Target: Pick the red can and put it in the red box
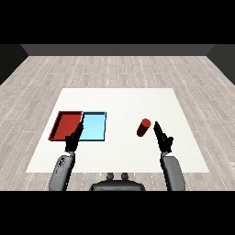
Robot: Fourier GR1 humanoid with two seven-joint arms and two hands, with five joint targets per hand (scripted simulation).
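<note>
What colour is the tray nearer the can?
Light blue tray, seen in the head view; it lies closer to the red can.

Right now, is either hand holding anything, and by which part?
Nothing is held. The right hand is open beside the red can, apart from it. The left hand is open near the trays.

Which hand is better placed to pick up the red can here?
The right hand. It is just beside the red can, fingers straight, nothing held. The left hand is across the table over the near edge of the red tray and blue tray.
</note>
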